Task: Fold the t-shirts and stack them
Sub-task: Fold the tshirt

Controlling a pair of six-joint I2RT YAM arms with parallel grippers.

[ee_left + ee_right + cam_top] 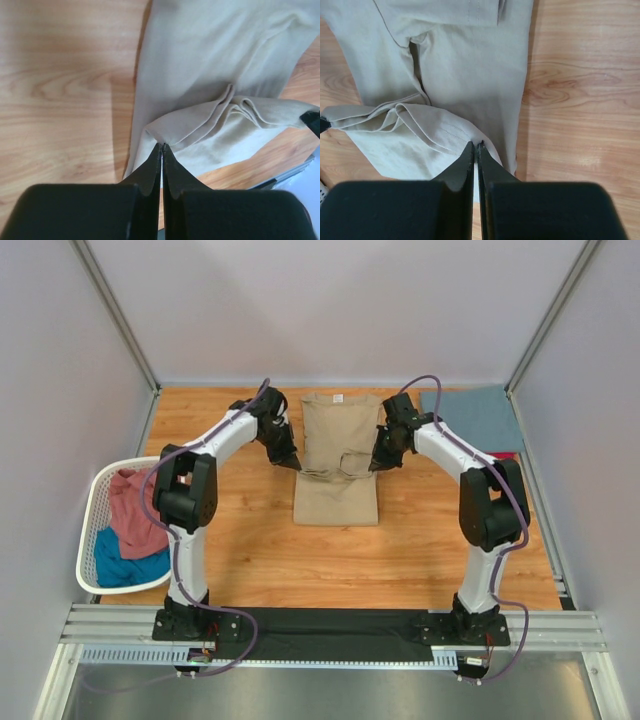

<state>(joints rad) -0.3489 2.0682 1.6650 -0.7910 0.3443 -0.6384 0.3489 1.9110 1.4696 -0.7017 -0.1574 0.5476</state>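
A tan t-shirt (338,445) lies lengthwise at the table's middle, its white neck label at the far end. My left gripper (290,461) is shut on the shirt's left edge (163,145). My right gripper (378,462) is shut on its right edge (476,144). Between them a fold of the tan cloth (235,112) is lifted across the shirt, also in the right wrist view (405,120). A slate blue t-shirt (478,417) lies folded at the far right over a red one (505,455). A dusty pink t-shirt (135,508) and a teal one (128,566) lie in the basket.
The white slatted laundry basket (93,515) stands at the table's left edge. Grey walls close the back and sides. A metal rail (330,625) with both arm bases runs along the near edge.
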